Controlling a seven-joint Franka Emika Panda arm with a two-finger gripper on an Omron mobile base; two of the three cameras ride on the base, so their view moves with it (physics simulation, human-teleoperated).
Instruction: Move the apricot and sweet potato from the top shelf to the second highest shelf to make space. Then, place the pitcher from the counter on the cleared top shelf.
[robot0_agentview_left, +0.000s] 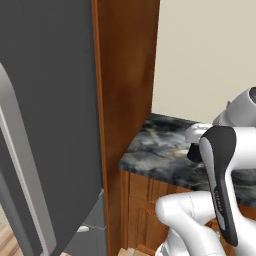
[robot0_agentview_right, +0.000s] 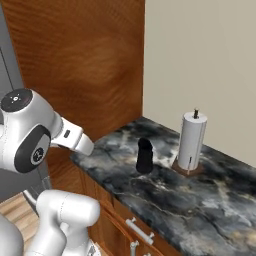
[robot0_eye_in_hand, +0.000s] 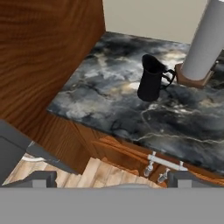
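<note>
Wide-open, my pincer hovers off the counter; ahead, the pitcher (paper towel roll just beyond).

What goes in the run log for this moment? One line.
fingers: open, holding nothing | pitcher: upright on counter, beside paper towel roll | fridge door: open

The counter, a dark marbled slab over reddish wooden cabinets, carried the black pitcher standing upright near its left end. Just right of it, slightly farther back, stood a paper towel roll on a wooden base.
</note>
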